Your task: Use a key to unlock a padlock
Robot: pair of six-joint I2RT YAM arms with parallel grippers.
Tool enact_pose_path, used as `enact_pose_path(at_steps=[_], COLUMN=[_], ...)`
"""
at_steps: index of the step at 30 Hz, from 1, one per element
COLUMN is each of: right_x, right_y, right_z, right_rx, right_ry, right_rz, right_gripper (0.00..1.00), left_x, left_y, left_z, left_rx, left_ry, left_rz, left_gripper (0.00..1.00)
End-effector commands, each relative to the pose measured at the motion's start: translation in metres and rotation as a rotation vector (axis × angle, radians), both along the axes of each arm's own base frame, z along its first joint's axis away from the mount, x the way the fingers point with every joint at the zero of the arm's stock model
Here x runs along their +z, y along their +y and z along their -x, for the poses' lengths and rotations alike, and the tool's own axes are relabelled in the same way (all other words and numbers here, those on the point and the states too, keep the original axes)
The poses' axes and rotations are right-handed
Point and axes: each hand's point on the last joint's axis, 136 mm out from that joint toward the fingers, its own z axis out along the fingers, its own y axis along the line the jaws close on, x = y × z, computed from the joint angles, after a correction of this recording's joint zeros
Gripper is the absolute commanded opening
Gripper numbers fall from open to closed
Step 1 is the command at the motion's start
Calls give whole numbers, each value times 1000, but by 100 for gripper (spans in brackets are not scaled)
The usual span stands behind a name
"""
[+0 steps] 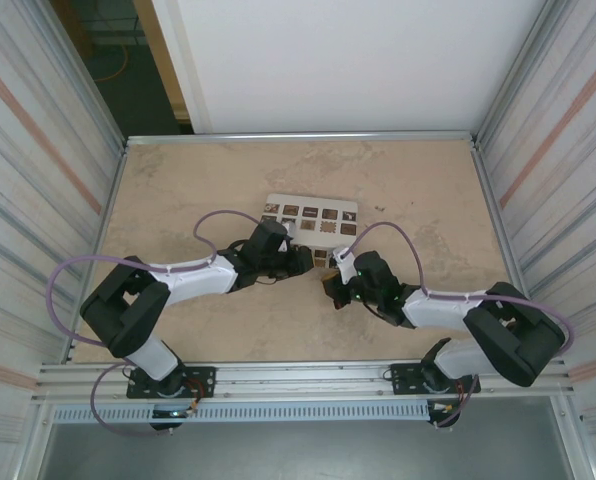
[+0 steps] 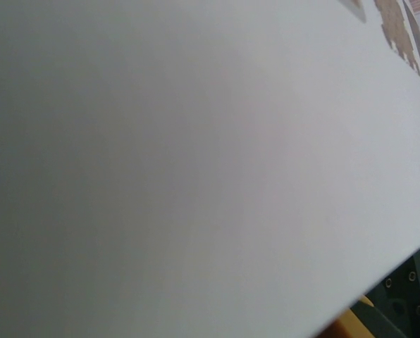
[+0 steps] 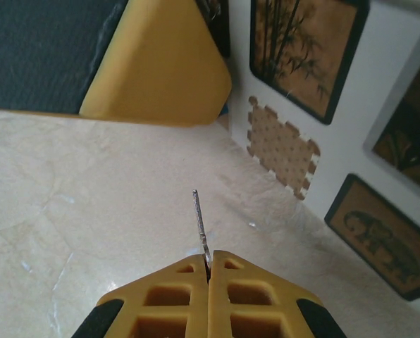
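A beige marbled desk (image 1: 178, 190) lies under soft, even light. Ribbed metal closes both sides, left wall (image 1: 38, 150) and right wall (image 1: 568, 120), each with a faint orange stripe. Behind stands a plain white back panel (image 1: 358, 60). An aluminium rail (image 1: 308, 378) runs along the near edge. At far left, a dark gap (image 1: 128, 70) opens beside a wooden post (image 1: 166, 60).

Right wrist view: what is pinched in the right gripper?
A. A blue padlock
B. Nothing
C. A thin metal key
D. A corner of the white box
C: the key, a thin metal sliver, sticks straight out from between the closed yellow fingertips of the right gripper.
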Motion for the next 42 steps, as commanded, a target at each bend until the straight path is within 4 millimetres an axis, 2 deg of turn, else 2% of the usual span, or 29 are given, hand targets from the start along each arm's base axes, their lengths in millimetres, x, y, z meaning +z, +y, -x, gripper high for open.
enact_pose_path(at_steps=[1, 16, 30, 42], right_x=[10, 11, 23, 27], right_y=[6, 9, 21, 17], right_z=[-8, -20, -27, -27], right_rx=[4, -5, 22, 26], right_ry=[-74, -53, -67, -81], right_rz=[-15, -54, -118, -147], right_gripper=[0, 0, 0, 0], left_x=[40, 40, 39, 39], left_y=[-16, -16, -16, -15], left_z=[-4, -2, -1, 2], left_rx=[-17, -17, -19, -23], left_ry=[-56, -52, -49, -43], left_rz=[110, 114, 115, 121], left_gripper=[14, 14, 14, 14])
